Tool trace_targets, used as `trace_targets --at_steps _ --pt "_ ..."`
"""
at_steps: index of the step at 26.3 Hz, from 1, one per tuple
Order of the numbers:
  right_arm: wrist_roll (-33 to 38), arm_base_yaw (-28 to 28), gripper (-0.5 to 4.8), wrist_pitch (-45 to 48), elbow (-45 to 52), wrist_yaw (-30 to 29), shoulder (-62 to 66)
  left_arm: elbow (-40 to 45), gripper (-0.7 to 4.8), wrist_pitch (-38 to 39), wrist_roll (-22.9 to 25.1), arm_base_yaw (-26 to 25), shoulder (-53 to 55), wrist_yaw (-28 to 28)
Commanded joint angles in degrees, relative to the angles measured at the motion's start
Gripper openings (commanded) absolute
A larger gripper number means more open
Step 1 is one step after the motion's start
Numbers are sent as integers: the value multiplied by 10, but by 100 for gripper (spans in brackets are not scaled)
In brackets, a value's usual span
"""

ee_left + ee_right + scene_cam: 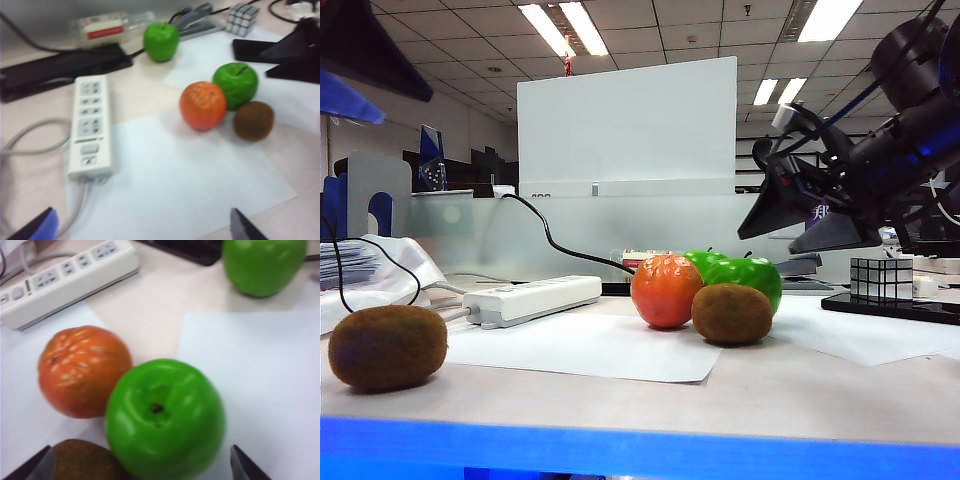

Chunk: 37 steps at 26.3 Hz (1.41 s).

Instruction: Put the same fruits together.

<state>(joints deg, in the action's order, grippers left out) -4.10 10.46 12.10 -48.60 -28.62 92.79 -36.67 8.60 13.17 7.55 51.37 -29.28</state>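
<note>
From the table's edge I count two kiwis, two green apples and one orange-red fruit (pixel 666 290); the near kiwi (pixel 388 347) lies alone at about eight o'clock, well apart from the rest; the far kiwi (pixel 732 313) sits close to the orange-red fruit near the centre; the front apple (pixel 752 277) sits just behind that kiwi, and the back apple (pixel 703 261) peeks out beside it; one white power strip (pixel 532 300) lies at nine o'clock of the cluster; one mirrored cube (pixel 881 278) stands at three o'clock; the right gripper (pixel 790 222) hangs above the cluster at about two o'clock, fingers spread, holding nothing.

The left wrist camera shows one kiwi, one apple and one orange-red fruit on white paper; the back apple stands alone on the bare table between ten and eleven o'clock of the cluster; the left gripper (pixel 142 225) hovers over the paper, tips wide apart and empty.

The right wrist camera shows the front apple directly under the splayed right gripper, with the orange-red fruit against it; one kiwi edges in beside a fingertip.
</note>
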Motion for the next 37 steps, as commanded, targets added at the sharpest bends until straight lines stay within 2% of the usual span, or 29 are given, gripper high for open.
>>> trace_targets --at_steps 1,5,12,13,14,15,16,17,20,24,37 --pt "0 13 479 17 -6 -5 4 -4 479 -22 4 0 -1 -17" --pt "1 16 479 7 -30 -16 25 -4 479 -25 4 0 -1 -31" --pt "-1 21 479 -27 -94 -3 68 -4 471 -24 4 0 -1 -31" --pt "-3 21 479 -32 -98 1 69 -4 383 -24 3 0 -1 -31" --pt "-5 21 479 -36 -99 7 69 -4 269 -24 4 0 -1 -31" --pt "-7 21 479 -41 -99 9 69 -4 195 -24 4 0 -1 -32" --pt "-7 21 479 -49 -99 17 69 -4 140 -24 4 0 -1 -32" --pt "-7 21 479 -57 -99 17 69 -4 121 -24 4 0 -1 -31" --pt "-9 21 479 -87 -99 17 69 -4 112 -24 6 0 -1 -31" --pt "-21 21 479 -98 -99 17 69 -4 45 -25 6 0 -1 -31" --pt "-15 22 479 -85 -102 2 128 -4 43 -25 5 0 -1 -31"
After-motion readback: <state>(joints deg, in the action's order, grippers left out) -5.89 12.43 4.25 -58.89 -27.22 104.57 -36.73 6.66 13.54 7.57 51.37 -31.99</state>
